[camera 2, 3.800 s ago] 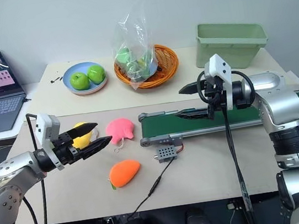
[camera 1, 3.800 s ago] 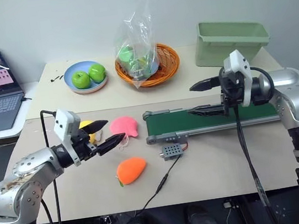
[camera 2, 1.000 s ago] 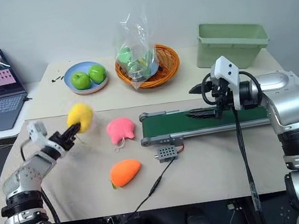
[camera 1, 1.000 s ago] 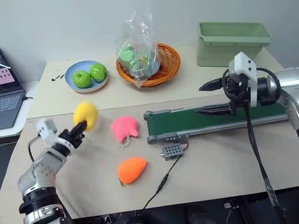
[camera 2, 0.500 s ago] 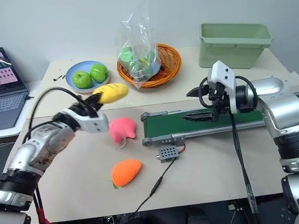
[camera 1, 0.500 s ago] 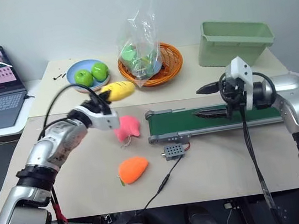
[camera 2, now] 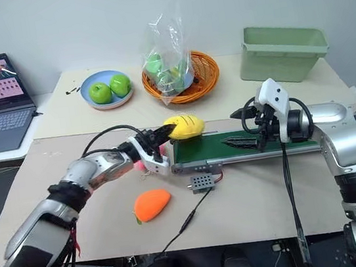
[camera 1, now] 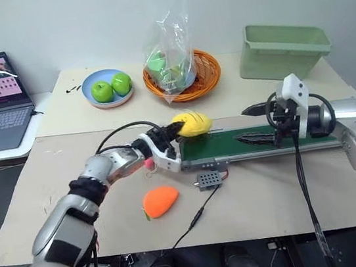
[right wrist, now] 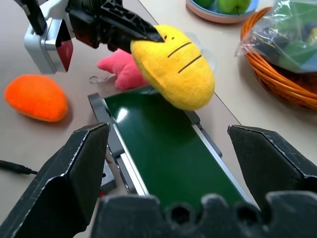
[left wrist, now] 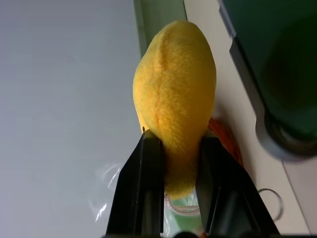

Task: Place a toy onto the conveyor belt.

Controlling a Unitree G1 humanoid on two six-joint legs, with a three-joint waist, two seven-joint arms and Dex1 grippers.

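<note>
Beige bench (camera 1: 66, 189) w/ conveyor belt (camera 1: 258, 141) set beneath right fingers (camera 1: 253, 139); pink plush (right wrist: 121, 69) and orange plush (camera 1: 159, 201) lie below left fingers (camera 2: 158, 133). Apple plate (camera 1: 111, 98), basket (camera 1: 204, 80), green bin (camera 1: 282, 49) are placed beyond.

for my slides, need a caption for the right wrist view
Left gripper holds the yellow plush toy above the end of the green conveyor belt.

You get even, soft indoor light from above; the beige tabletop (camera 1: 272, 187) shows only faint shadows. The crinkled clear plastic bag (camera 1: 171, 48) at twelve o'clock catches small white glints. In your left wrist view the oval yellow plush toy (left wrist: 173, 94) is sharp while the dark-green belt (left wrist: 277, 64) behind it blurs. In your right wrist view the near black fingers (right wrist: 74, 173) look fairly sharp.
</note>
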